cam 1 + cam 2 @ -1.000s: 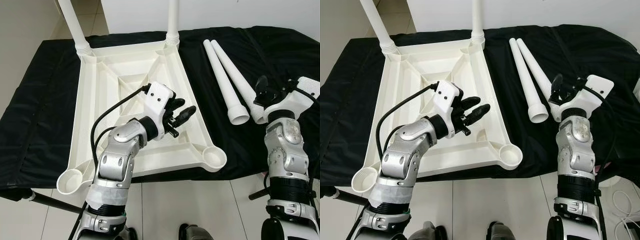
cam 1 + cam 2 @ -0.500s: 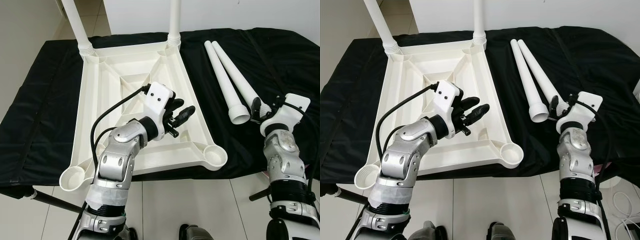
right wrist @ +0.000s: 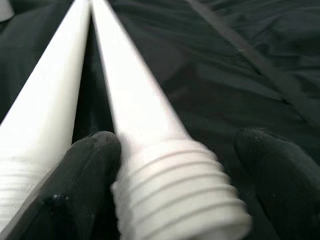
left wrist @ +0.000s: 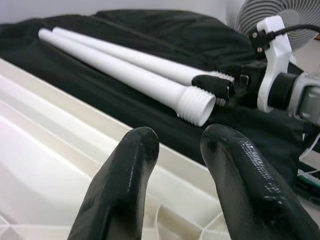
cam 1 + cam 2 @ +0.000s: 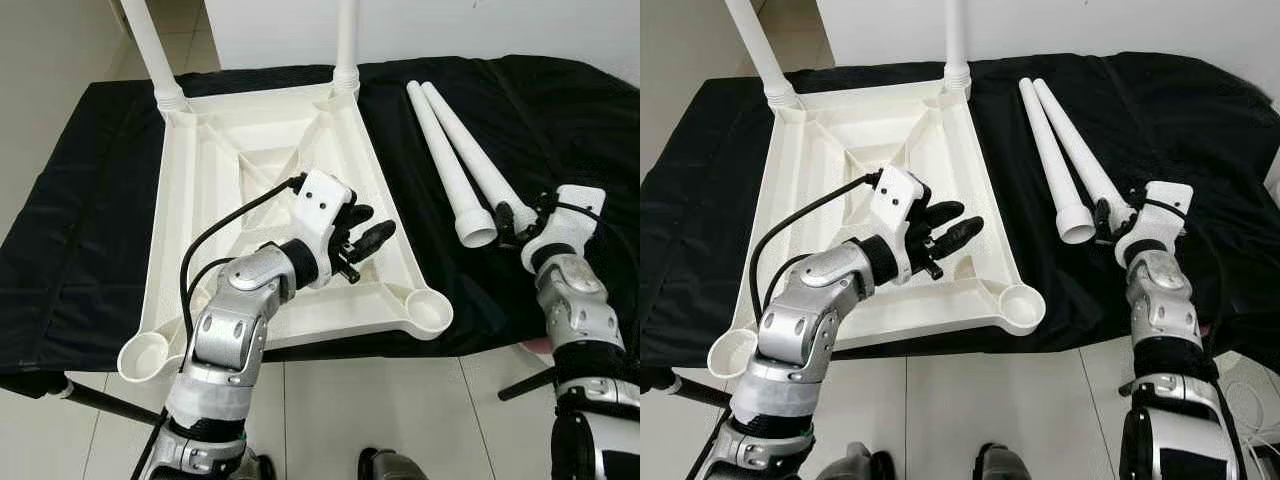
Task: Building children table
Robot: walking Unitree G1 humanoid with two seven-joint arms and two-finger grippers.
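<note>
The right gripper (image 3: pixel 170 165) was wide open, its black fingers (image 3: pixel 82 175) around the threaded end of one long white plastic table leg (image 3: pixel 145 130). The left gripper (image 5: pixel 362 243), slightly open and empty, hovered over the upturned white plastic tabletop (image 5: pixel 200 200).

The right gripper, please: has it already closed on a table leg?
No, the right gripper straddles the leg's threaded end, one finger clearly apart.

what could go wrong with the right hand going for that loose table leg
The right hand is open around the threaded end of the outer loose leg, and the second leg lies right beside it. One finger sits in the narrow gap, so closing may nudge or roll the neighbour. Gripping on the threaded end could also slip, or let the long leg tip when lifted.
</note>
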